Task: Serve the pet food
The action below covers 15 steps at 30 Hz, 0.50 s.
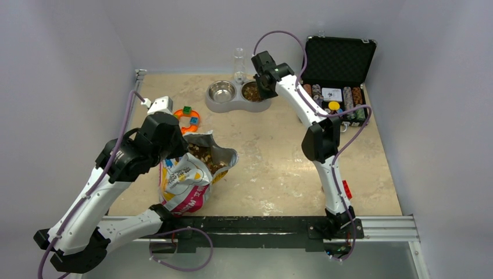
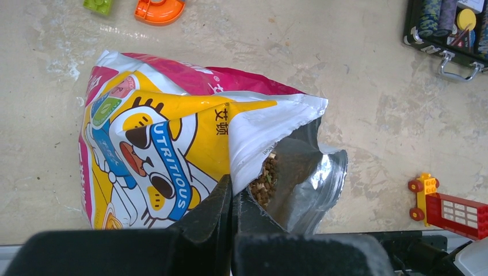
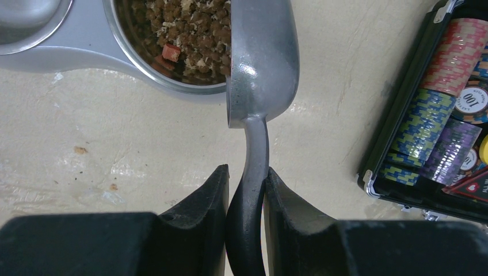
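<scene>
My left pincer (image 2: pixel 232 194) is clamped tight on the rim of the white, pink and yellow printed foil bag (image 2: pixel 167 144), right at the edge of its open mouth. The bag rests on the beige table (image 1: pixel 279 168) near my left arm, its silver lining showing. Some of the pet food (image 2: pixel 263 183), small brown and tan kibble pellets, lies inside just past my fingertips.

My right pincer (image 3: pixel 247 178) grips the dark handle of a silver metal scoop (image 3: pixel 262 63). The scoop is turned on its side, its lip over the rim of the right-hand steel bowl (image 3: pixel 161 77). More pet food fills that bowl, with a few reddish bits among the brown. The bowl sits in a grey double feeder (image 1: pixel 235 107) at the far side of the table, beside a second shiny steel bowl (image 1: pixel 221 91). A clear plastic bottle (image 1: pixel 239 64) stands just behind them.

Right of the feeder, an open black case (image 1: pixel 340 64) holds stacked round poker chips (image 3: pixel 454 57). An orange curved toy piece (image 1: pixel 189 121) lies between the bag and the feeder. A red and yellow toy vehicle (image 2: pixel 449 210) sits near my right arm's base.
</scene>
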{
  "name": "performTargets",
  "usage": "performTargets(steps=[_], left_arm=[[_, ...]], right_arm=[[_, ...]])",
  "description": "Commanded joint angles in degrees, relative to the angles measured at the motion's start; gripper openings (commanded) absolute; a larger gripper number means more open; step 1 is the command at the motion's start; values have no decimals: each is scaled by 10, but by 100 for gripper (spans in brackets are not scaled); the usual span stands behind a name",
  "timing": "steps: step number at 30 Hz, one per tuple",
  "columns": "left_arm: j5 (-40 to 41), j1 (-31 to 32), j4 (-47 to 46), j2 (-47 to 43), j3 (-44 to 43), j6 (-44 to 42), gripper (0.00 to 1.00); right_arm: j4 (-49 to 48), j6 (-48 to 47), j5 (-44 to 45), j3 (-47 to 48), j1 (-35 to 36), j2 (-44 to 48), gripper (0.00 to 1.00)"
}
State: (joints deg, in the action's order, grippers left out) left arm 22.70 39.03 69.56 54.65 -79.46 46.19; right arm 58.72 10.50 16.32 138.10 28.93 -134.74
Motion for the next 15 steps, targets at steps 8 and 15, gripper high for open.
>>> performTargets(steps=[8,15], left_arm=[[4,-3,23,-11,-19,-18,0],[3,-3,22,-16,-14,-17,0]], right_arm=[[-19,-18,42,23,7,45,0],[-21,-25,60,14,18,58,0]])
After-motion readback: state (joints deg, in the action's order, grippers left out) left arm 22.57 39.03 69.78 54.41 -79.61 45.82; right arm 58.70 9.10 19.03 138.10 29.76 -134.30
